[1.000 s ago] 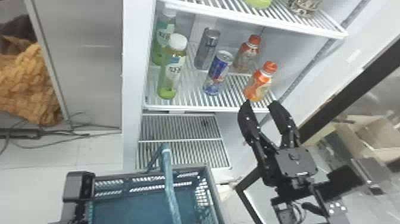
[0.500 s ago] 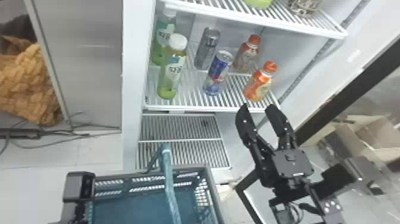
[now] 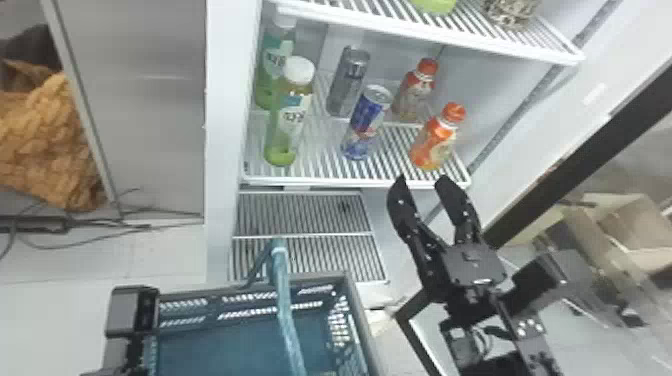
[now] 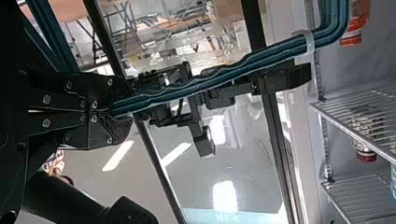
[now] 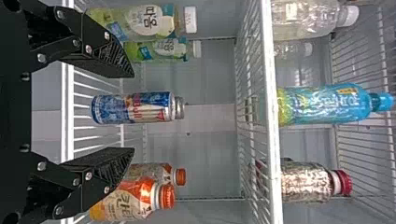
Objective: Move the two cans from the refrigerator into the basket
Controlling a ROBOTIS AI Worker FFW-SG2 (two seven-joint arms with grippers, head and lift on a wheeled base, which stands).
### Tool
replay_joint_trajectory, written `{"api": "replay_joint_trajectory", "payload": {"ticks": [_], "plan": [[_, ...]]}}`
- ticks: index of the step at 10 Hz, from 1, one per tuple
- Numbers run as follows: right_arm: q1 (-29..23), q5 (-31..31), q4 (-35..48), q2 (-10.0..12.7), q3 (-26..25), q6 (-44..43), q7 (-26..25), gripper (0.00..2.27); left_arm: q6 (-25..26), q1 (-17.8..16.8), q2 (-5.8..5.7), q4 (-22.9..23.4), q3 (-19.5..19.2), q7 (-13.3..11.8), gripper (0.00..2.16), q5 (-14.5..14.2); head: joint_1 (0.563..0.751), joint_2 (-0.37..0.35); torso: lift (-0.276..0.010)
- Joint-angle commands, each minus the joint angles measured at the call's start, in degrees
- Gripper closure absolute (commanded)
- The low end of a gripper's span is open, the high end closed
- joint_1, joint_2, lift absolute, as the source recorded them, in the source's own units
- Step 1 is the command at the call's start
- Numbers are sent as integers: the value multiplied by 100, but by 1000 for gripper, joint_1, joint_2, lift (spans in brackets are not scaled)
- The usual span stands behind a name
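The blue-and-silver can (image 3: 367, 122) stands upright on the middle refrigerator shelf, with a silver can (image 3: 348, 80) behind it. My right gripper (image 3: 422, 181) is open, in front of and below that shelf's front edge, nearer the orange-capped bottles' side. In the right wrist view, the blue can (image 5: 135, 108) shows between the spread fingers of the right gripper (image 5: 133, 112), untouched. At lower left is part of my left gripper (image 3: 132, 310), beside the teal basket (image 3: 354, 305). In the left wrist view, the left gripper (image 4: 122, 110) is shut on the basket's teal handle (image 4: 210, 81).
Green-tinted bottles (image 3: 290, 117) stand left of the cans; orange-capped bottles (image 3: 435, 140) stand to their right. An upper shelf (image 3: 430, 31) overhangs them with more bottles. Lower racks (image 3: 300, 215) lie behind the basket. A dark door frame (image 3: 590, 150) runs along the right.
My right gripper has shifted a little left in the head view. The left gripper, basket and cans have stayed put.
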State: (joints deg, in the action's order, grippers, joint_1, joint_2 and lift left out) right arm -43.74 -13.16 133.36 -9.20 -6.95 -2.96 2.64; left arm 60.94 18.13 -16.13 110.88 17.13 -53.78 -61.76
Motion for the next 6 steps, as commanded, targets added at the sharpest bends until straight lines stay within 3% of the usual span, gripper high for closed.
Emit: {"api": "replay_joint_trajectory", "payload": {"ticks": [1, 6], "plan": [[268, 59, -294, -47, 32, 0, 9, 496, -33, -14, -13, 0, 35, -1, 1190, -29, 695, -350, -276], [1041, 219, -1264, -179, 284, -196, 18, 495, -61, -70, -30, -14, 92, 17, 1190, -63, 695, -350, -276]]}}
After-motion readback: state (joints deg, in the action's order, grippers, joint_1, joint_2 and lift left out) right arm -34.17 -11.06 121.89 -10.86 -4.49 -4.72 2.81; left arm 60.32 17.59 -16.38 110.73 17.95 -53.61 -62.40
